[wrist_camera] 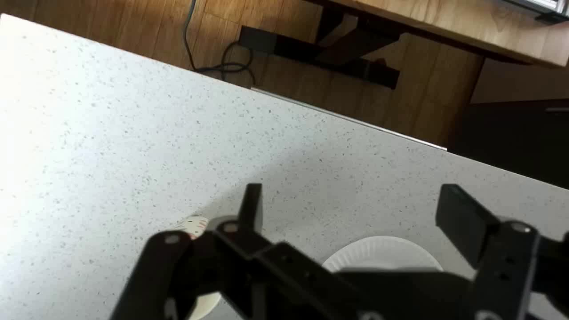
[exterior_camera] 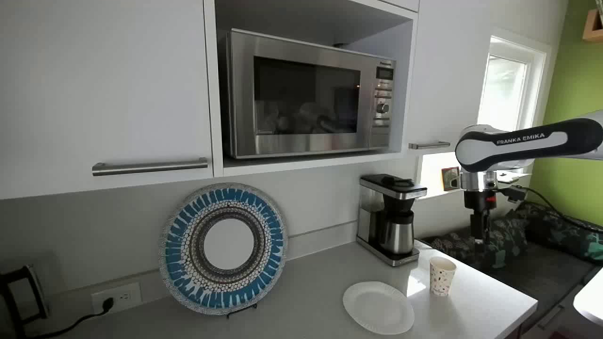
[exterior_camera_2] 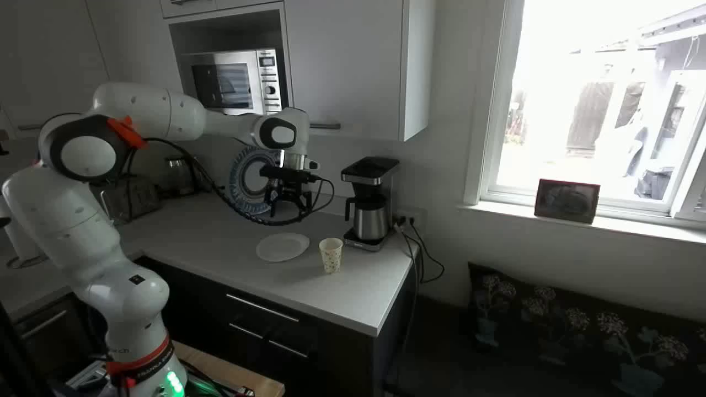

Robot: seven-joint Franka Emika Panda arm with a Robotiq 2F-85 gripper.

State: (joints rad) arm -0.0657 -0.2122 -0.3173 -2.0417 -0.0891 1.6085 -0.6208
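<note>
My gripper (exterior_camera_2: pixel 289 206) hangs in the air above the counter, pointing down. In the wrist view its two dark fingers (wrist_camera: pixel 466 222) stand wide apart with nothing between them. Below it lies a white paper plate (wrist_camera: pixel 383 251), partly covered by the gripper body in that view and fully seen in an exterior view (exterior_camera: pixel 378 308). A speckled paper cup (exterior_camera_2: pixel 331 256) stands upright on the counter beside the plate. In the wrist view the cup (wrist_camera: pixel 194 224) is mostly hidden behind a finger. The gripper touches neither.
A coffee maker (exterior_camera: pixel 393 183) with a steel carafe (exterior_camera_2: pixel 369 221) stands behind the cup. A blue patterned round platter (exterior_camera: pixel 176 249) leans on the wall. Overhead are a microwave (exterior_camera: pixel 306 96) and cupboards. The countertop edge (wrist_camera: pixel 266 93) drops to the floor; a window is at one side.
</note>
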